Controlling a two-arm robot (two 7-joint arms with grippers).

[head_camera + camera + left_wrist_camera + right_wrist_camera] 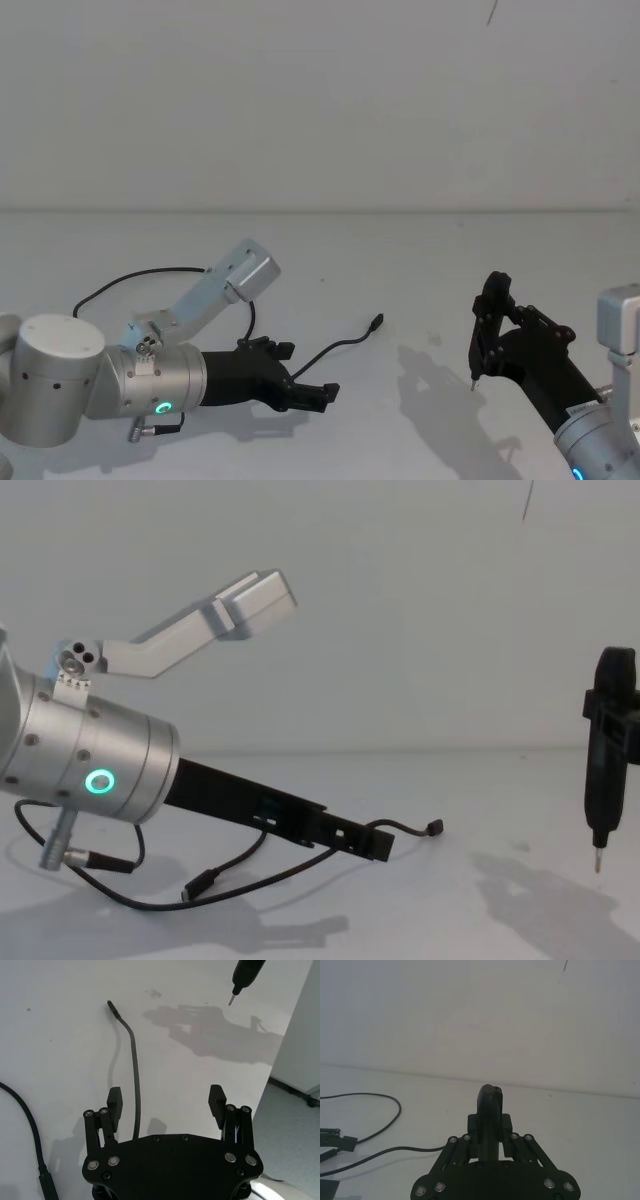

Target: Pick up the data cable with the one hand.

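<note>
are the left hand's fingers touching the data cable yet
Apart. In the left wrist view the data cable runs between the left hand's open fingers, with a visible gap to each.

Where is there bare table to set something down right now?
Bare table lies between the plug end of the data cable and the slim black tool held by the right gripper, and along the far strip up to the wall. It is crowded around the open left gripper, where the cable loops behind it and runs between its fingers.
</note>
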